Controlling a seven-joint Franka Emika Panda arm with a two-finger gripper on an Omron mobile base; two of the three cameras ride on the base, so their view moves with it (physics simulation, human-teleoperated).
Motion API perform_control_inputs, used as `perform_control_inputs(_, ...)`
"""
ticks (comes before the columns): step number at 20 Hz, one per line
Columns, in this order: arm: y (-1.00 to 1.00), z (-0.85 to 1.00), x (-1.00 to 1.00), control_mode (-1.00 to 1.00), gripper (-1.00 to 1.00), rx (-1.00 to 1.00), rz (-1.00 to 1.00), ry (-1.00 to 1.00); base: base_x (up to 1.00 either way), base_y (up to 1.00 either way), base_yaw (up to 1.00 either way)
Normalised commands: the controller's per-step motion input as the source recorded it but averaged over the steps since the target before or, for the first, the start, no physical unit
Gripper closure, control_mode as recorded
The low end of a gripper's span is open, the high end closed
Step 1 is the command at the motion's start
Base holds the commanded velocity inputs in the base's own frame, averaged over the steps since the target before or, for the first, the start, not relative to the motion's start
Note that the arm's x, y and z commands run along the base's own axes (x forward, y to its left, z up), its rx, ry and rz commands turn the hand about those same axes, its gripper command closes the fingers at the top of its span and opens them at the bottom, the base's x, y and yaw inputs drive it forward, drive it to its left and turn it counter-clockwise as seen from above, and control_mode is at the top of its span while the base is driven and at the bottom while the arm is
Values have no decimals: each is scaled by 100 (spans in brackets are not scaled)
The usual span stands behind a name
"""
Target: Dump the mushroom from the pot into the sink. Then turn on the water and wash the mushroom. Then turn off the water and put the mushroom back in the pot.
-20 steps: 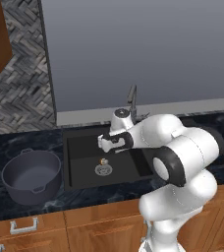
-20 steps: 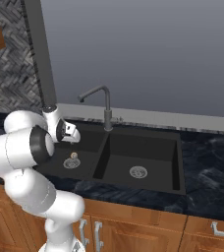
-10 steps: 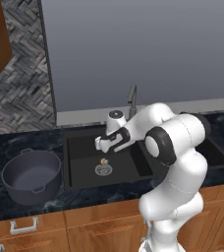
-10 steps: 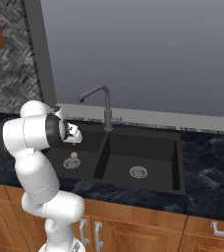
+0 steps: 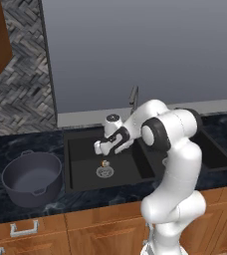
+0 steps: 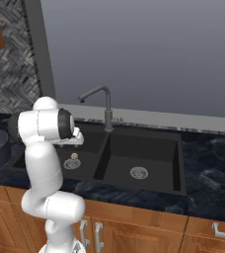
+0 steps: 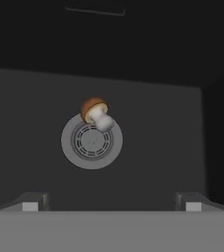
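Jaws standing wide open, the gripper (image 7: pixel 111 206) is hovering above the mushroom (image 7: pixel 97 113), lying at twelve o'clock on the drain (image 7: pixel 91 141); it should be descending centred over the cap.

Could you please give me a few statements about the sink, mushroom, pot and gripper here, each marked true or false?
1. The mushroom lies in the sink, at the edge of a round drain. True.
2. The pot sits inside the sink. False: it stands on the counter beside the sink.
3. The gripper is open above the mushroom. True.
4. Water runs from the faucet. False: no stream is visible.
5. The mushroom is held between the fingers. False: it lies free on the basin floor.
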Motion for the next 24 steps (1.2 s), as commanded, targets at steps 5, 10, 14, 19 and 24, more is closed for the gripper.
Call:
perform_control_inputs(5,5,-32,10,-100,-100,-4,4,2,0,0,0)
perform_control_inputs(10,4,-25,0,-100,-100,-3,3,0,0,0,0)
perform_control_inputs(14,2,-20,0,-100,-100,-3,2,0,0,0,0)
perform_control_inputs(19,3,-21,3,-100,-100,-3,1,0,0,0,0)
perform_control_inputs(24,4,-24,8,-100,-100,-4,1,0,0,0,0)
